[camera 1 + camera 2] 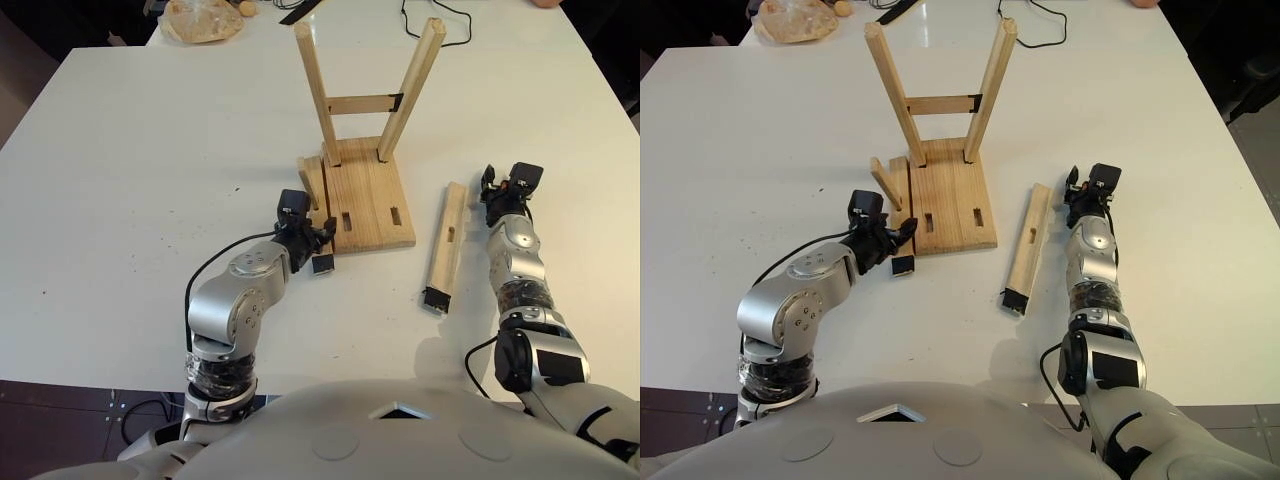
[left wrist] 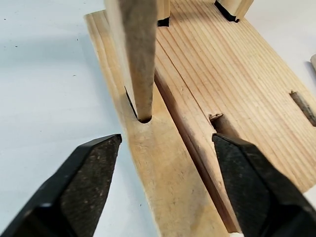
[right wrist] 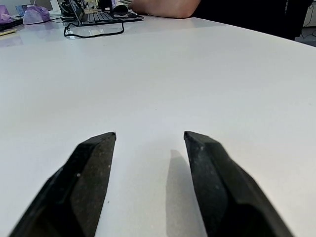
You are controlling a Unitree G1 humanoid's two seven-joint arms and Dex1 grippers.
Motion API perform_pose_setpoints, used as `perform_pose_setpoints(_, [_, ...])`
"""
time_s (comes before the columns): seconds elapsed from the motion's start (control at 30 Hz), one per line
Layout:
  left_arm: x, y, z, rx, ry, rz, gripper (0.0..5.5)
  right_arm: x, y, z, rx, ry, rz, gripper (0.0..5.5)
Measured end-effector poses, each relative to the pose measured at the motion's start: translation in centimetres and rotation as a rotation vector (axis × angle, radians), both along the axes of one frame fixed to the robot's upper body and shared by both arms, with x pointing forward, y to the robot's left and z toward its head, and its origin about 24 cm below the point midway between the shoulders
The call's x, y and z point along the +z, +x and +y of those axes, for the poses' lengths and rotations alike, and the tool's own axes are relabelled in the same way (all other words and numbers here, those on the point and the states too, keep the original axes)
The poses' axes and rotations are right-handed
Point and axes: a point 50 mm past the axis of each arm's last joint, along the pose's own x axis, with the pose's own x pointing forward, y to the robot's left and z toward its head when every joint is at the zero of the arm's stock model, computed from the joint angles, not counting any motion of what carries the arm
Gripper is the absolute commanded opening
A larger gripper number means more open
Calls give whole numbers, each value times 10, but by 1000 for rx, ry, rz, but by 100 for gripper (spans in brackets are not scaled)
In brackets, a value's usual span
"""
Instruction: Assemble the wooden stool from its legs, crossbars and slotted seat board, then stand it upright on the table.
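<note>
Both spread — left gripper [image 2: 166, 148] by seat board [image 1: 365, 195], right gripper [image 3: 150, 137]; loose leg [image 1: 445, 245] btwn

I'm looking down on a white table [image 1: 120, 150]. The slotted seat board [image 1: 372, 205] lies flat near its middle. 1 leg [image 1: 308, 175] lies along the board's left edge, touching it. Another leg [image 1: 446, 240] lies just to the right, apart from the board. The left leg's black near end sits by the near-left corner. A crumpled bag [image 1: 203, 20] and a black cable [image 1: 404, 14] lie at the far edge.

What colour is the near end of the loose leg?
The leg's end is black; left eye view.
</note>
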Motion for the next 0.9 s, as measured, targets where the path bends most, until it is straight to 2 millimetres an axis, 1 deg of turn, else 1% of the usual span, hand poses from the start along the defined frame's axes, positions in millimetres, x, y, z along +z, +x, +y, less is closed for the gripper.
perform_pose_setpoints(0.13, [0, 0, 1, -5, 46, -9, 385, 0, 0, 0, -2, 0, 0, 254])
perform_pose_setpoints(0.4, [-5, -1, 1, -10, -7, 64, 385, 0, 0, 0, -4, 0, -1, 254])
perform_pose_setpoints(0.53, [-5, -1, 3, -2, -6, 81, 385, 0, 0, 0, -6, 1, -2, 254])
perform_pose_setpoints(0.6, [-6, -2, 6, -14, 8, 82, 385, 0, 0, -1, -8, 2, -3, 254])
perform_pose_setpoints(0.67, [-11, -6, 11, -29, 39, 118, 385, -1, -1, 0, -10, 3, -7, 254])
perform_pose_setpoints(0.9, [-11, -14, 29, -88, 114, 126, 385, -2, -3, 1, -22, 5, -20, 254])
